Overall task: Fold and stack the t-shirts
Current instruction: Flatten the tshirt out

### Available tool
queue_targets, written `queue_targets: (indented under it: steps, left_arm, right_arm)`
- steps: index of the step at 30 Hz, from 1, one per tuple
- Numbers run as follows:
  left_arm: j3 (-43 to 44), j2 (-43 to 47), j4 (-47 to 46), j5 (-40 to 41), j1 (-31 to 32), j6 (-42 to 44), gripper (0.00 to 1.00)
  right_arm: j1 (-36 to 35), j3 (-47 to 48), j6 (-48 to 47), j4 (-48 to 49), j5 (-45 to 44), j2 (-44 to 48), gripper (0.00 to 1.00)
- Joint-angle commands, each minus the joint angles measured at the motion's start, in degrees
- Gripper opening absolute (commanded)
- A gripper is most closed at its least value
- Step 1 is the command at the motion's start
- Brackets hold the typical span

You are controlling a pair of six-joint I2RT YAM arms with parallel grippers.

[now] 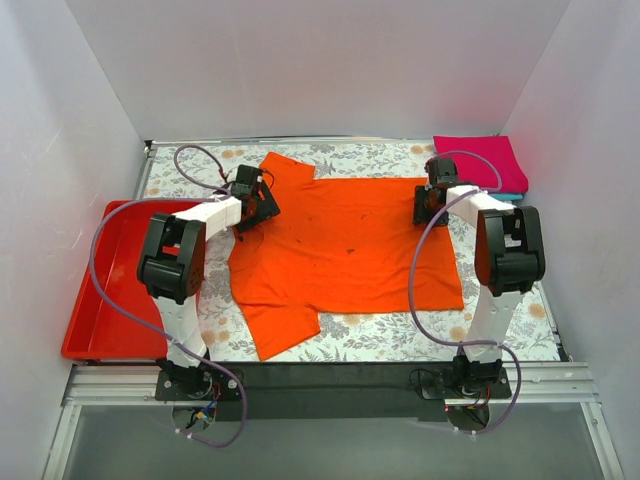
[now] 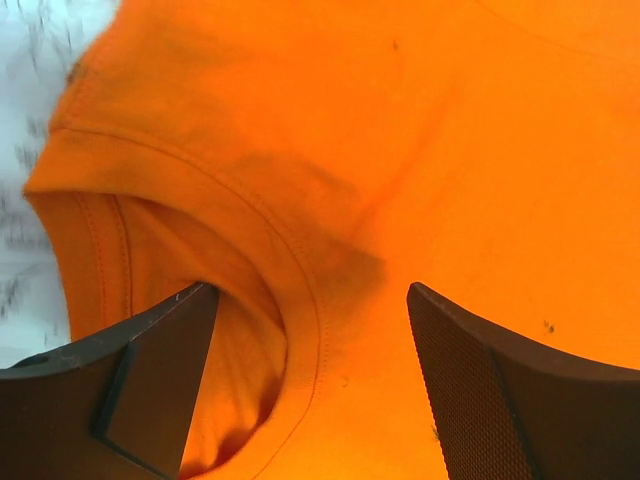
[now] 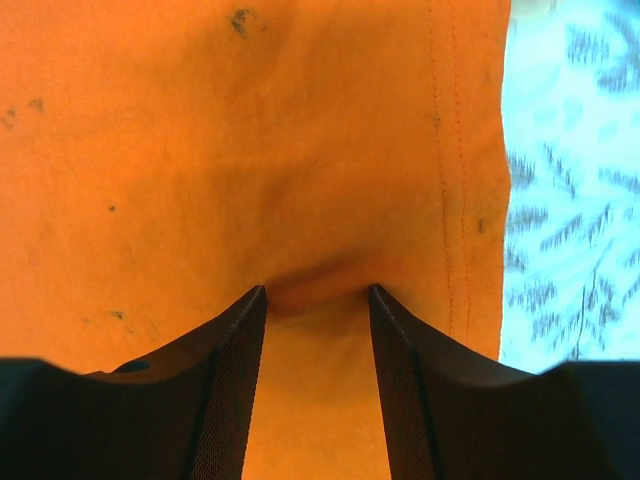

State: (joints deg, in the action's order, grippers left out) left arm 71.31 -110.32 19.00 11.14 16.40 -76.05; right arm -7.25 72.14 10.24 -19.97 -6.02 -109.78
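One patterned counter (image 1: 400, 335) is carrying nearly everything you are working with. The orange t-shirt (image 1: 350, 250) is lying spread flat across its middle, with the collar (image 2: 300, 300) pointing toward the left edge, the hem running along the right side, and one sleeve reaching toward the far edge while the other is trailing toward the near edge. The red tray (image 1: 85, 330) is sitting along the left edge, toward the near-left corner. At the far-right corner, the magenta t-shirt (image 1: 478, 160) is resting as a folded square on top of the teal t-shirt (image 1: 510, 197) (only a thin strip of the teal one is showing). Your left gripper (image 2: 310, 290) is hovering low at the collar with its jaws spread wide, straddling the neck rim and grasping nothing. Your right gripper (image 3: 316, 290) is pressing down just inside the hem toward the far-right part of the shirt, its jaws standing partly apart, with a small pucker of orange cloth bunching between the tips.
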Motion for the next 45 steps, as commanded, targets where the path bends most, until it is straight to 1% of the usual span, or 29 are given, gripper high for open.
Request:
queue_targets:
  steps: [1, 4, 6, 7, 9, 10, 12, 13, 14, 15, 16, 17, 18, 19, 20, 21, 23, 26, 30, 35, 38, 42, 43, 45]
  left_arm:
    - [3.21, -4.19, 1.74, -0.24, -1.81, -1.12, 0.72]
    - [7.43, -5.43, 2.44, -0.24, -1.81, -0.51, 0.75]
    - [9.71, -4.73, 4.02, -0.67, -1.90, -0.41, 0.79]
    - [9.99, -4.03, 4.54, -1.03, -1.81, -0.41, 0.80]
    - [9.99, 0.09, 6.48, -1.12, -1.81, -0.33, 0.82]
    - [9.38, 1.85, 7.27, -1.03, -1.81, -0.41, 0.83]
    - [8.06, 7.73, 9.64, -1.29, -1.81, -0.94, 0.83]
    - [5.27, 10.02, 10.26, -1.47, -1.64, -1.29, 0.83]
    - [3.68, 12.13, 10.96, -1.21, -1.46, -1.38, 0.83]
    - [1.57, 16.93, 11.49, -1.03, -1.20, -1.47, 0.83]
    - [-1.93, 18.98, 12.19, -0.59, -0.85, -1.64, 0.83]
    - [-4.05, 21.35, 13.94, -0.24, -0.50, -2.34, 0.83]
    - [-5.90, 25.03, 14.82, -0.06, -0.06, -2.52, 0.83]
    - [-7.74, 27.16, 15.79, 0.37, 0.73, -3.13, 0.83]
    - [-11.77, 28.92, 17.37, 0.38, 1.43, -4.36, 0.82]
    - [-13.63, 32.24, 17.99, -0.67, 1.79, -5.15, 0.81]
    - [-19.15, 34.99, 19.74, -1.99, 2.93, -7.00, 0.76]
    - [-25.75, 39.12, 20.72, -2.96, 4.25, -9.90, 0.73]
    - [-30.51, 41.24, 19.49, -4.02, 4.69, -12.71, 0.69]
    - [-32.37, 41.07, 17.13, -2.36, 4.69, -15.00, 0.62]
    - [-32.81, 40.54, 16.59, 0.27, 4.69, -15.70, 0.58]
    - [-33.25, 41.24, 16.68, 3.79, 4.69, -16.58, 0.51]
    - [-33.34, 41.33, 16.68, 4.24, 4.78, -16.67, 0.48]
    - [-33.51, 41.33, 16.77, 5.29, 4.78, -16.24, 0.47]
  right_arm:
    - [0.21, 5.88, -1.54, 0.28, -0.40, -4.82, 0.45]
    - [0.21, 10.81, -1.80, -2.09, 0.31, -6.68, 0.46]
    - [0.21, 11.62, -1.98, -3.06, 0.92, -5.63, 0.48]
    - [0.13, 11.53, -2.07, -3.84, 1.01, -4.84, 0.48]
    - [0.21, 10.31, -2.24, -4.46, 1.10, -1.15, 0.50]
    - [0.13, 9.61, -2.15, -5.25, 1.45, 0.42, 0.57]
    - [0.13, 6.71, -0.93, -6.48, 2.59, 5.34, 0.64]
    - [0.13, 5.22, -0.31, -7.71, 2.94, 8.93, 0.69]
    - [0.21, 3.73, 0.82, -8.50, 3.21, 10.79, 0.71]
    - [0.21, -0.03, 1.44, -8.77, 3.56, 12.90, 0.72]
    - [0.30, -1.98, 2.06, -9.12, 3.82, 14.84, 0.74]
    - [0.22, -3.83, 2.50, -9.47, 4.09, 18.86, 0.74]
    - [0.30, -7.85, 3.46, -9.56, 4.44, 20.90, 0.74]
    - [0.39, -9.46, 3.91, -9.74, 4.61, 22.75, 0.74]
    - [0.39, -11.39, 4.17, -10.18, 4.96, 26.25, 0.73]
    - [0.39, -14.19, 4.61, -10.35, 5.14, 27.85, 0.73]
    - [0.48, -16.84, 5.14, -10.44, 5.58, 32.51, 0.71]
    - [0.48, -21.59, 6.28, -10.44, 5.41, 37.70, 0.66]
    - [0.65, -27.22, 7.34, -10.44, 4.97, 41.57, 0.63]
    - [0.92, -32.40, 8.57, -10.18, 4.97, 44.12, 0.58]
    - [1.18, -33.55, 8.83, -10.00, 4.88, 44.73, 0.57]
    - [1.44, -34.78, 8.83, -10.09, 4.53, 45.88, 0.52]
    - [1.53, -35.05, 8.83, -10.01, 4.35, 46.58, 0.52]
    - [1.62, -35.66, 9.01, -10.09, 4.09, 47.28, 0.49]
